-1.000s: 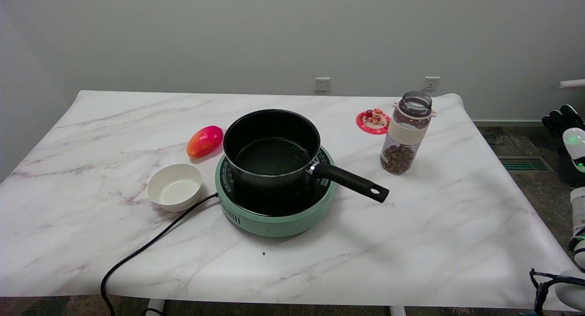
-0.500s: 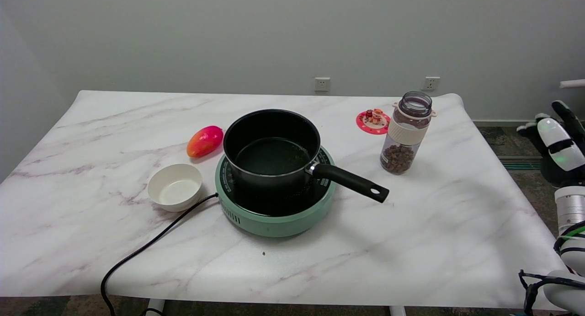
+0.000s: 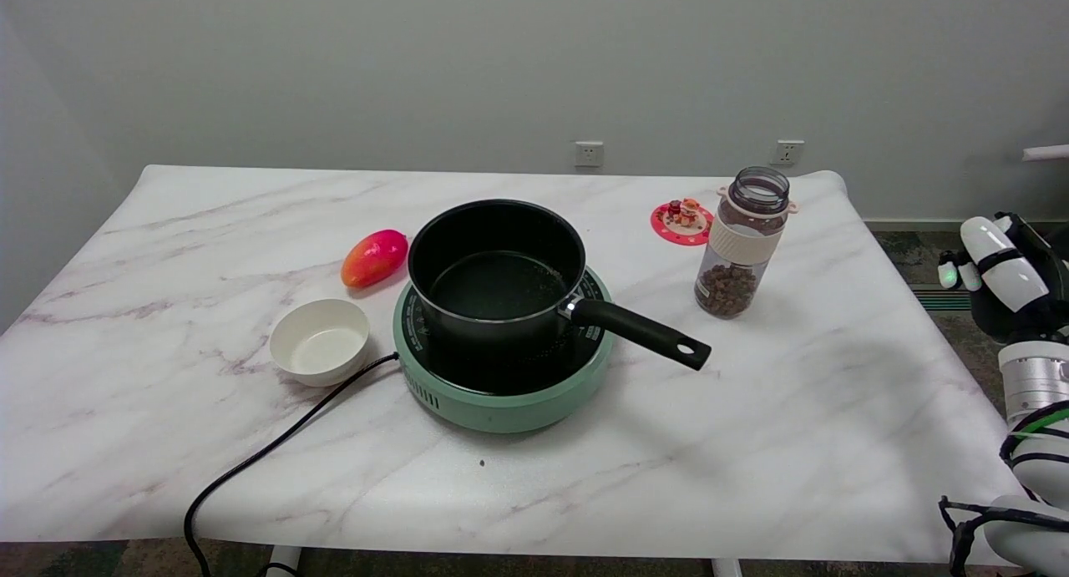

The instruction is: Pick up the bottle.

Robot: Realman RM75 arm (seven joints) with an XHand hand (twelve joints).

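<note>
**Marble counter, bottle waiting: the right hand is on its approach**

Marble-patterned counter [image 3: 793,410], and the bottle [image 3: 742,241] stands upright on its far right side, clear-walled, brown pieces filling the lower part, a pale band round the shoulder, the mouth open at the top. Nothing touches it. Just behind it lies a red coaster [image 3: 682,223], and to its left the black pot [image 3: 496,264] sits on the green hotplate [image 3: 501,393], the pot's handle [image 3: 641,333] pointing out toward the bottle's side of the counter.

Off the counter's right edge, the right hand [image 3: 998,268] hangs in the air, well apart from the bottle. It carries nothing. How its fingers are set I cannot tell from here; only part of it shows at the frame's edge.

So this reads as the reach, the very first step, with the grasp not yet begun. The next move calls for a sweep leftward over the counter edge, fingers spread wide enough to wrap the bottle's body, coming in from the right so the pot handle stays out of the way. A tall, narrow bottle could tip if nudged at the top.

Against a second ago: the hand sits lower in the picture and further left, more of the white forearm is showing, and the bottle and everything else on the counter are exactly where they were.
</note>
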